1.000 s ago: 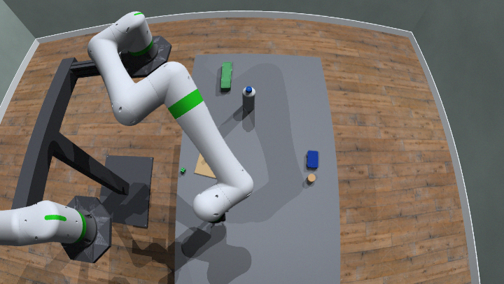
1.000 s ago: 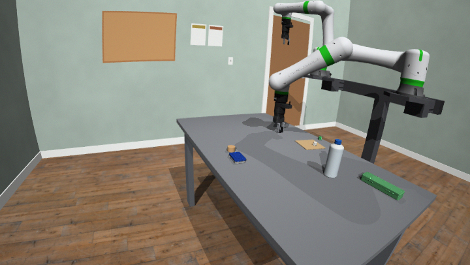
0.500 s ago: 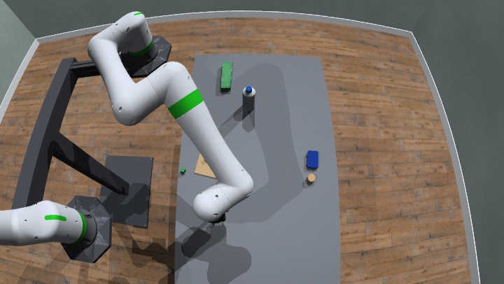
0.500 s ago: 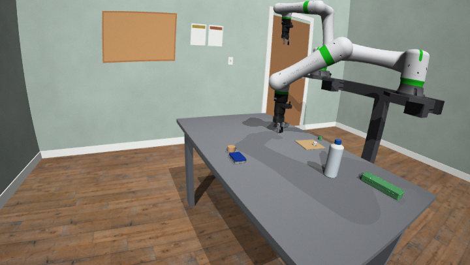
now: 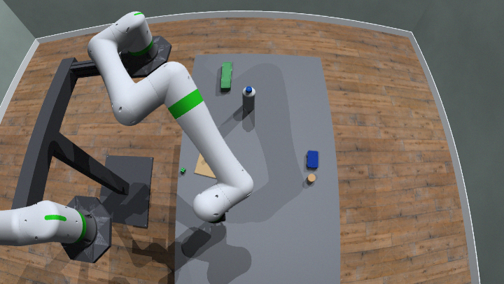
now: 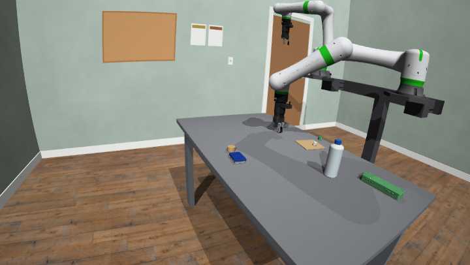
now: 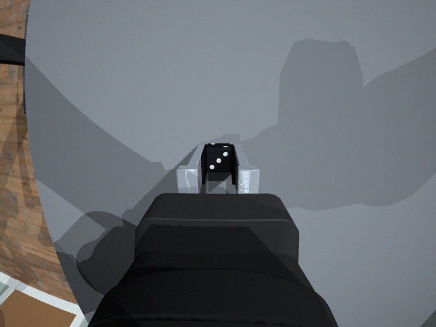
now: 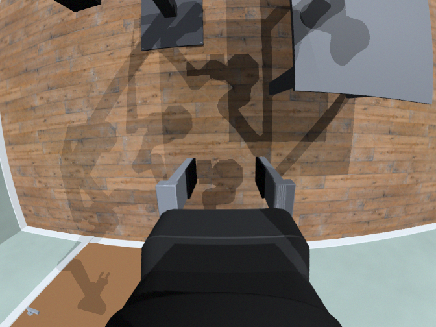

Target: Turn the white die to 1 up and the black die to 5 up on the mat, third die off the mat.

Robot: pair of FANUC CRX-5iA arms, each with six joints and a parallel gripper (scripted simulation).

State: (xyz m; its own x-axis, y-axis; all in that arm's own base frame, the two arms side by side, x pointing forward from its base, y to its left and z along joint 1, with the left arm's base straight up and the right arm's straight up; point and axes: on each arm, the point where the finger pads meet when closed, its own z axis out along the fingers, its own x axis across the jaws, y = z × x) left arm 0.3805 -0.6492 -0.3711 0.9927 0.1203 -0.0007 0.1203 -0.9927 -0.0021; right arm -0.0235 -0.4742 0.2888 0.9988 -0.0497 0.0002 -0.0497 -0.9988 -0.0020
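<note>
The black die (image 7: 221, 167) is between the fingers of my left gripper (image 6: 280, 130) (image 7: 218, 156), with both pads against its sides. Its face toward the wrist camera shows three pips. This gripper is low at the table, off the mat (image 5: 205, 171) (image 6: 303, 143). The white die (image 6: 314, 143) is on the tan mat, near its edge; its pips are too small to read, and the arm hides it in the top view. The green die (image 5: 183, 170) (image 6: 320, 138) lies off the mat. My right gripper (image 6: 286, 42) (image 8: 225, 169) is open and empty, high beyond the table.
A white bottle (image 5: 248, 100) (image 6: 333, 161) stands on the table (image 5: 299, 247) (image 6: 263, 194), with a green box-like object (image 5: 226, 75) (image 6: 381, 185) behind it. A blue box (image 5: 312, 159) (image 6: 237, 157) and a tan cylinder (image 5: 311, 178) (image 6: 231, 148) are near the far long edge.
</note>
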